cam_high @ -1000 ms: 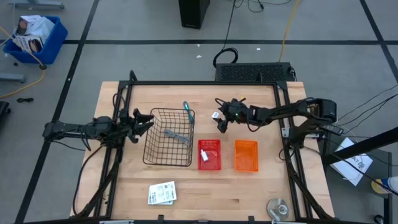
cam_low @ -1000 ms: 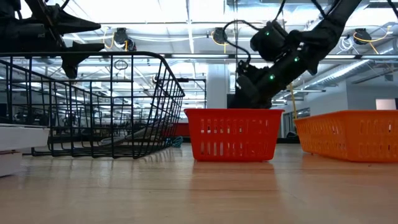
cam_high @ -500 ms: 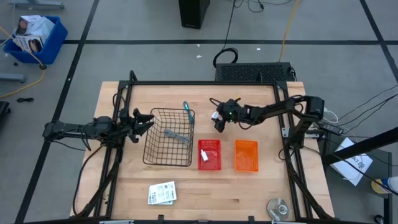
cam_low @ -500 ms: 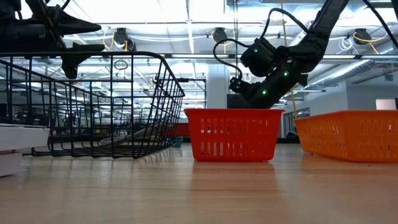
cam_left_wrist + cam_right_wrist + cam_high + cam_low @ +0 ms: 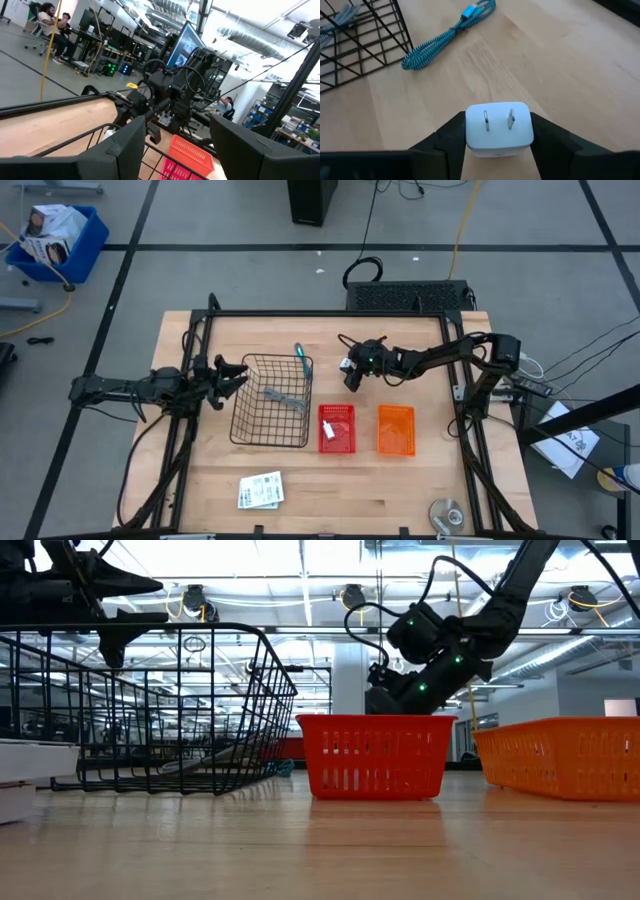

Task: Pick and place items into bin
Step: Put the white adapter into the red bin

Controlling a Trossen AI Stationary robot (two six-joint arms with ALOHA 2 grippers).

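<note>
High view: grey cable (image 5: 283, 399) in wire basket (image 5: 246, 433).

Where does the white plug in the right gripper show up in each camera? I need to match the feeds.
High view: white plug at the right gripper, just right of the wire basket.
Low view: plug hidden; only the gripper shows above the red bin.
Left wrist view: too far off to make out.
Right wrist view: bottom centre, prongs facing the camera, between the fingers.
Shared landmark: the wire basket.
</note>
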